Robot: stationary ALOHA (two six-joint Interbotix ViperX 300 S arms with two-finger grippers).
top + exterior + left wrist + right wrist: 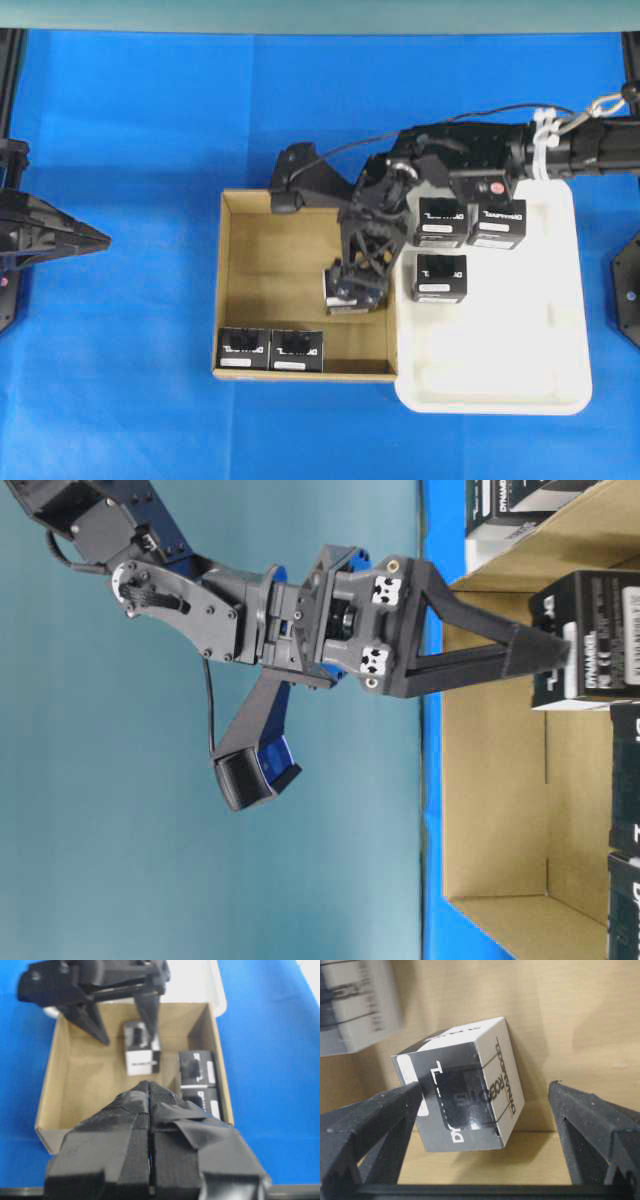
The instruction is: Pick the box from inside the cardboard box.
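The cardboard box [270, 265] lies on the blue cloth. My right gripper [355, 285] reaches down into it, open, with a finger on each side of a small black box [348, 304] near the carton's right wall. In the right wrist view this box [465, 1095] sits tilted between the fingers. The left finger [395, 1110] is at its side and the right finger [580, 1120] stands well apart. Two more black boxes [243, 350] [297, 350] lie along the front wall. My left gripper [60, 235] is shut and empty, at the far left, off the carton.
A white plastic tray [500, 340] lies against the carton's right side, with three black boxes [441, 220] [497, 222] [440, 275] at its back. The right arm [480, 160] stretches over the tray's back edge. Blue cloth surrounds both.
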